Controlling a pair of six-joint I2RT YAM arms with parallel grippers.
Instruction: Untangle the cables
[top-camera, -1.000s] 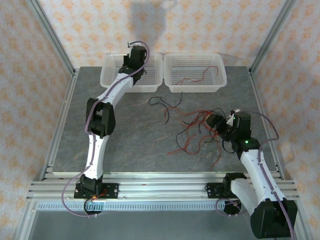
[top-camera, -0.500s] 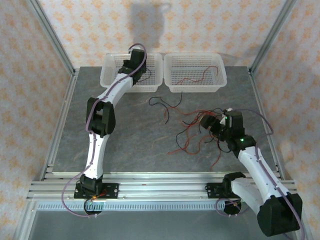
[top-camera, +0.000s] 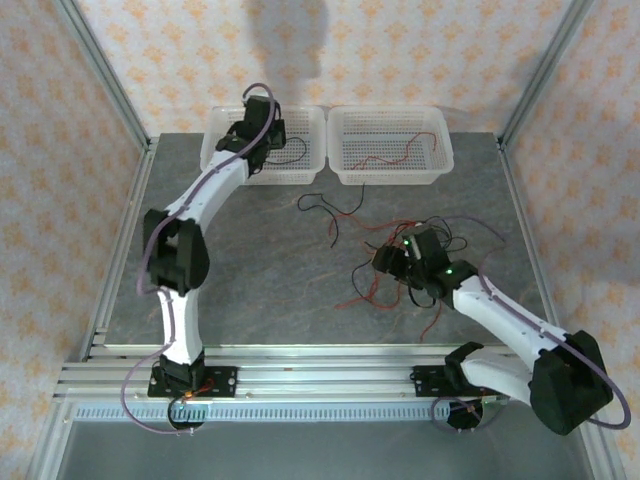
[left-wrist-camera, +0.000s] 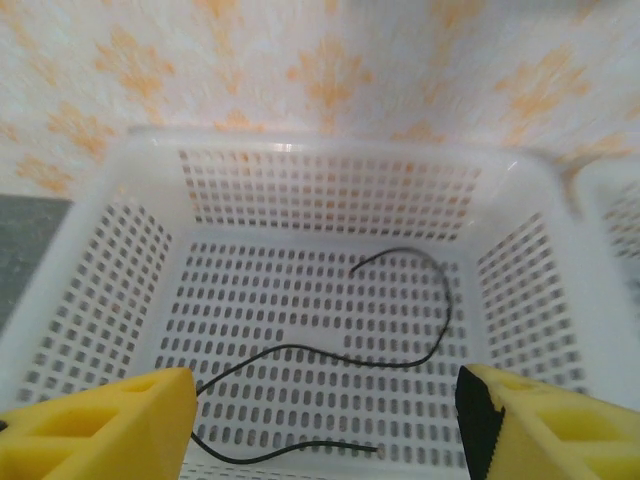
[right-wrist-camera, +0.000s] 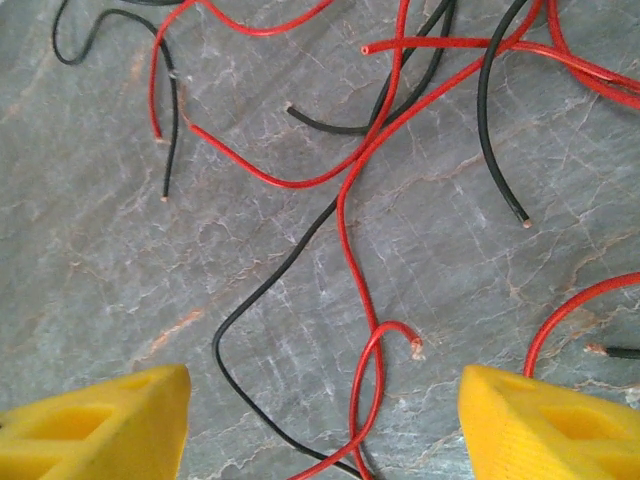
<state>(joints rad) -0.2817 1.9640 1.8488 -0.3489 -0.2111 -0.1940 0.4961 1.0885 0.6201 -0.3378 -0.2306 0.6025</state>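
Table (top-camera: 260, 270), two baskets at the far edge. The left basket (top-camera: 300, 178) holds one black cable (left-wrist-camera: 400, 362). The right basket (top-camera: 392, 180) holds one red cable (top-camera: 385, 157). The rest of the cables sit in a tangle (top-camera: 362, 285) on the right half of the table, with a loose black one (top-camera: 325, 210) just far-left of it.

Left gripper (left-wrist-camera: 325, 420) hangs over the left basket, fingers wide apart, nothing between them. It's well apart from the tangle.

Right gripper (right-wrist-camera: 325, 425) is over the tangle, also spread wide and holding nothing. So I judge the right arm takes the next pick.

Key relation: a red strand with a small loop (right-wrist-camera: 370, 360) lies straight below, between the right fingers. Its long axis runs crosswise to the closing line, good for a pinch.

The top view gives the tangle's spread and both baskets. The right wrist view gives the crossings: a black strand (right-wrist-camera: 250, 310) meets that red one near the bottom edge, so I could lift both by mistake.
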